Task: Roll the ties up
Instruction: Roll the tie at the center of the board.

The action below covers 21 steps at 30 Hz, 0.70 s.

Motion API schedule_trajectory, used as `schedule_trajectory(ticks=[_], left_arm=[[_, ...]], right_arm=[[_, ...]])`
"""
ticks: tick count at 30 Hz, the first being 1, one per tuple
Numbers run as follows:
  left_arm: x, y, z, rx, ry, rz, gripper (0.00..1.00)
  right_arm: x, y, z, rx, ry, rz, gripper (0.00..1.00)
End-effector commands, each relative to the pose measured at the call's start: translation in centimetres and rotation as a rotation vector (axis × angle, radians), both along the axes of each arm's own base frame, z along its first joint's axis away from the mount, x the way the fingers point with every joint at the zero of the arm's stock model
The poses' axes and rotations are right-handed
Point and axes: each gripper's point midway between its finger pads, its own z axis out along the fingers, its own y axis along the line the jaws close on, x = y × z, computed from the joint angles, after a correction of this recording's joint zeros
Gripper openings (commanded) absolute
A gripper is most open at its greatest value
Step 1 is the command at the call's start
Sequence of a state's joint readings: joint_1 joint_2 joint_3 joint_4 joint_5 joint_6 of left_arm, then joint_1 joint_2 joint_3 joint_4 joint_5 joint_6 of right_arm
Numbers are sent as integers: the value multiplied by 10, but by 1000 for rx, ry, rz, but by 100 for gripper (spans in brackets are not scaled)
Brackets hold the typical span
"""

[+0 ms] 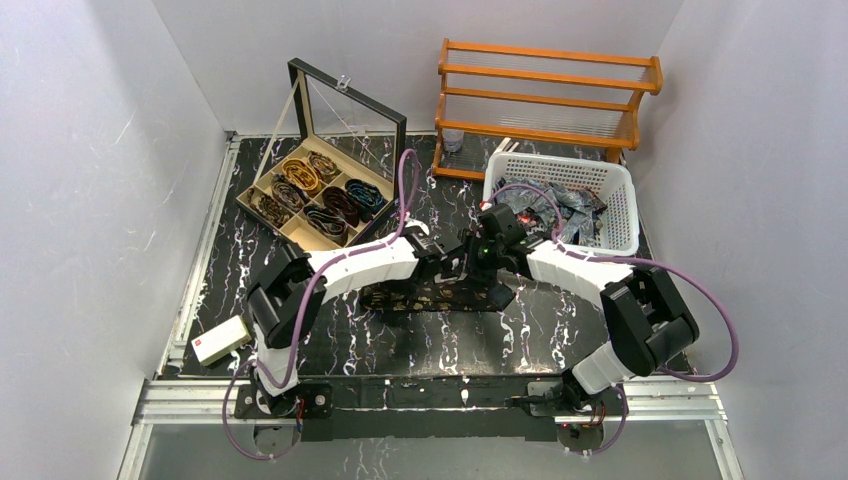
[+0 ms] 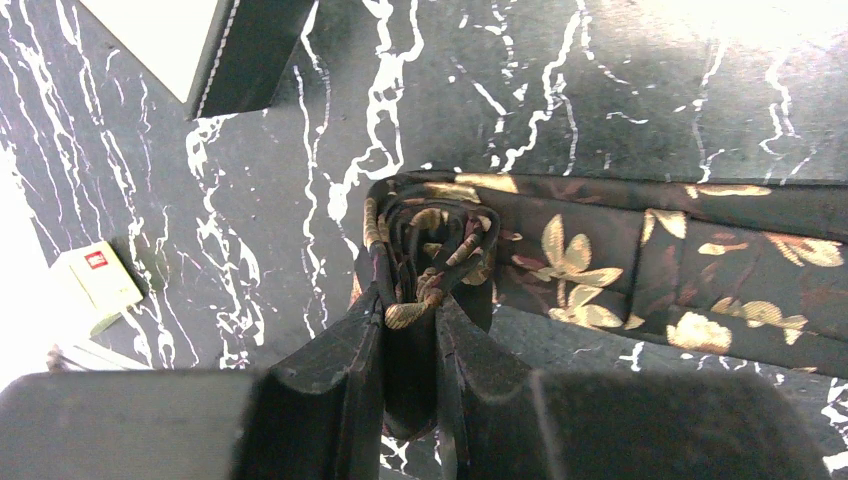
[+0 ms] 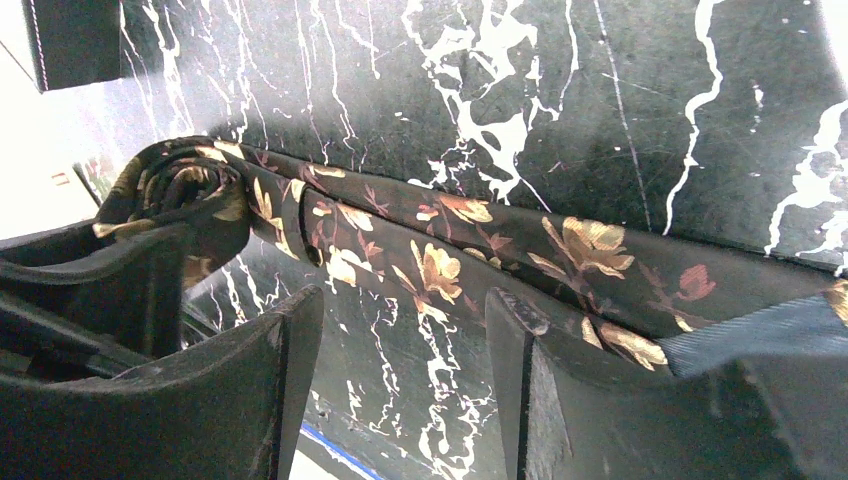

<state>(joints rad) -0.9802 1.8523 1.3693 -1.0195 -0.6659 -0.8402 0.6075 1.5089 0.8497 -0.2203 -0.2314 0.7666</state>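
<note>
A dark tie with gold flowers [image 2: 700, 270] lies flat across the black marbled table, and its near end is wound into a small coil [image 2: 430, 235]. My left gripper [image 2: 410, 320] is shut on that coil, with dark fabric filling the gap between its fingers. In the right wrist view the same tie [image 3: 480, 240] runs diagonally, coil at the upper left [image 3: 180, 185]. My right gripper [image 3: 405, 320] stands open over the flat strip, which runs across the gap between its fingers. From above, both grippers meet at mid-table, left [image 1: 465, 262] and right [image 1: 487, 245], over the tie [image 1: 430, 297].
An open compartment box [image 1: 262, 205] with several rolled ties stands at the back left. A white basket [image 1: 620, 215] holding more ties sits at the back right, a wooden rack [image 1: 548, 95] behind it. A small white box [image 1: 220, 342] lies near the left front.
</note>
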Motion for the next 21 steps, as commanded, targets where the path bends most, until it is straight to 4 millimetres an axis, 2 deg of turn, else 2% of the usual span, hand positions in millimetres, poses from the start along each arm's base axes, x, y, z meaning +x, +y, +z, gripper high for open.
schedule_trajectory(ticks=[1, 4, 7, 12, 14, 17, 21], left_arm=[[6, -21, 4, -38, -19, -2, 41], [6, -43, -3, -130, 13, -15, 57], [4, -62, -10, -224, 43, -28, 68], [3, -89, -18, -429, 109, -22, 74], [8, -98, -13, -518, 98, -22, 76], [15, -96, 1, -582, 72, -10, 77], [25, -89, 44, -659, -36, -19, 80]], right_arm=[[1, -6, 7, 27, -19, -23, 69], [2, -11, 6, 25, -17, -34, 69], [3, -17, 5, 21, -15, -44, 70], [6, -27, 8, 11, -26, -64, 70], [7, -29, 10, 12, -33, -65, 70], [10, -25, 20, 48, -72, -30, 71], [12, -9, 44, 145, -170, 83, 72]])
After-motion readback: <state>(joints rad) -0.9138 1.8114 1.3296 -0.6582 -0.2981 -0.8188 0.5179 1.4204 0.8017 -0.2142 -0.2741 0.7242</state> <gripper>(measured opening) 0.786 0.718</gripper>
